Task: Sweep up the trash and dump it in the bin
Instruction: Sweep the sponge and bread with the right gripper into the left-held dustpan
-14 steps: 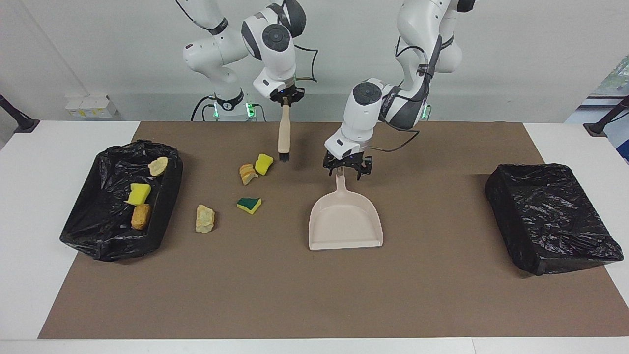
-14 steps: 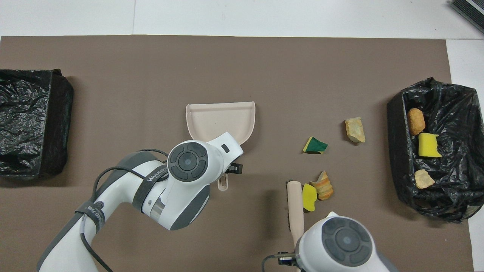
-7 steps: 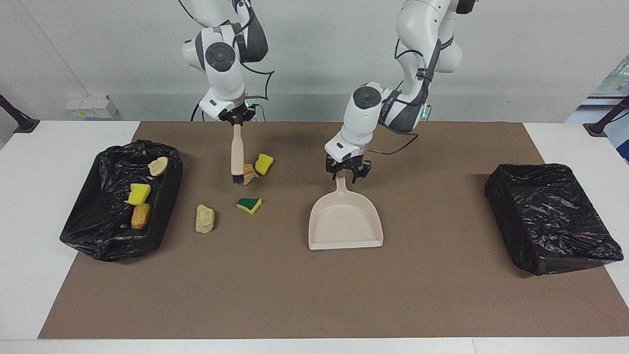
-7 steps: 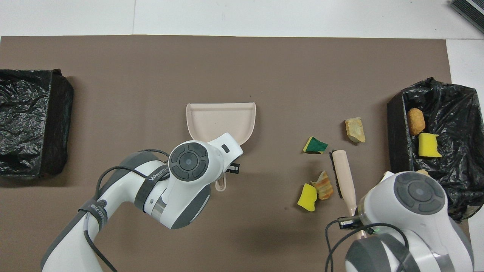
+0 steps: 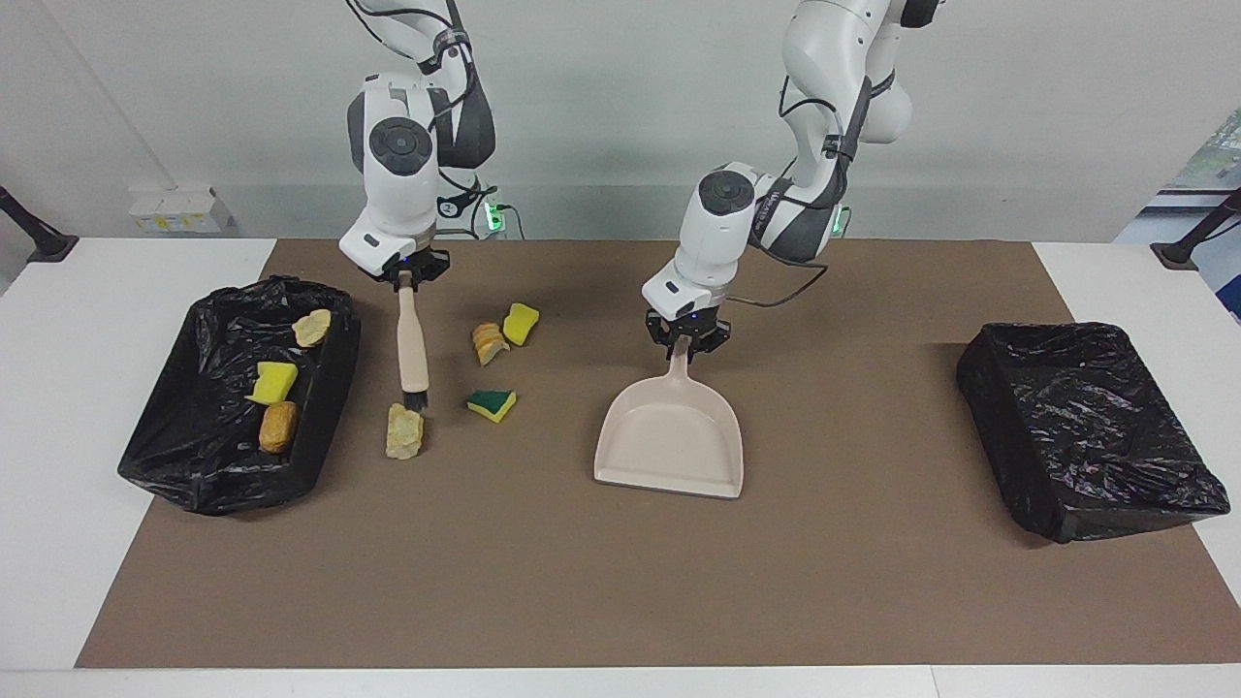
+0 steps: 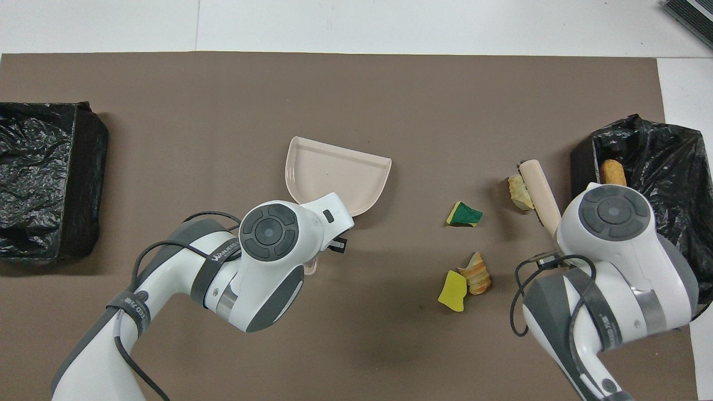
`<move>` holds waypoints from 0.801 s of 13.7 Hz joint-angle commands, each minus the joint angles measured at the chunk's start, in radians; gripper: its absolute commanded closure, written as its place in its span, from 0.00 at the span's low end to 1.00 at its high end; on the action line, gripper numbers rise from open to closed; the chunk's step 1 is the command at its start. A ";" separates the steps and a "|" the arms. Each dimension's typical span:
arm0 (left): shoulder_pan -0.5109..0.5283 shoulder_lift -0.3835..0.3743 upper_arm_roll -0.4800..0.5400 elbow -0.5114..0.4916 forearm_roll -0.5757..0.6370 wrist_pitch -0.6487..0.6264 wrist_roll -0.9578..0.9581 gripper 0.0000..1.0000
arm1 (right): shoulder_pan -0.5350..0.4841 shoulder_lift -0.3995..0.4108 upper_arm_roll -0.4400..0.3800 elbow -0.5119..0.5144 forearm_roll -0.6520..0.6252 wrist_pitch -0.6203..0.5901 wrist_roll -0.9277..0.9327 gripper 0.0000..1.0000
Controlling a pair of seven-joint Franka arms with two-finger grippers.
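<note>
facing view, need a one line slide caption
Right end effector sets brush by a tan scrap; left end effector holds dustpan.

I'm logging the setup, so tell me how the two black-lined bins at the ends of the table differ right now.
The bin at the right arm's end holds three scraps: a pale chunk, a yellow sponge piece and a tan chunk. The bin at the left arm's end shows no scraps. The first bin's liner stands open and rumpled at the rim; the second's lies flatter across the top. Both are rectangular, black-lined and sit partly on the brown mat.
</note>
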 commanded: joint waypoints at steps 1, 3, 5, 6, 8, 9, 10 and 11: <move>0.041 -0.018 0.007 0.019 0.003 -0.018 0.177 1.00 | -0.033 0.162 0.013 0.145 -0.109 0.028 -0.015 1.00; 0.054 -0.026 0.010 0.036 0.026 -0.075 0.251 1.00 | -0.038 0.227 0.012 0.176 -0.191 0.071 -0.004 1.00; 0.045 -0.046 0.005 0.031 0.145 -0.141 0.326 1.00 | -0.049 0.219 0.018 0.156 -0.194 0.073 0.008 1.00; 0.038 -0.058 0.003 0.026 0.160 -0.183 0.361 1.00 | -0.041 0.209 0.021 0.138 -0.185 0.053 0.023 1.00; 0.006 -0.081 0.000 0.013 0.163 -0.245 0.463 1.00 | -0.036 0.169 0.041 0.073 -0.144 0.043 0.008 1.00; -0.004 -0.096 0.000 -0.001 0.163 -0.265 0.498 1.00 | -0.014 0.146 0.050 0.047 -0.084 0.031 0.011 1.00; -0.027 -0.113 0.000 -0.019 0.163 -0.283 0.526 1.00 | 0.011 0.135 0.052 0.036 -0.032 0.002 0.014 1.00; -0.047 -0.132 -0.001 -0.042 0.161 -0.291 0.558 1.00 | 0.031 0.126 0.052 0.032 0.019 -0.033 0.016 1.00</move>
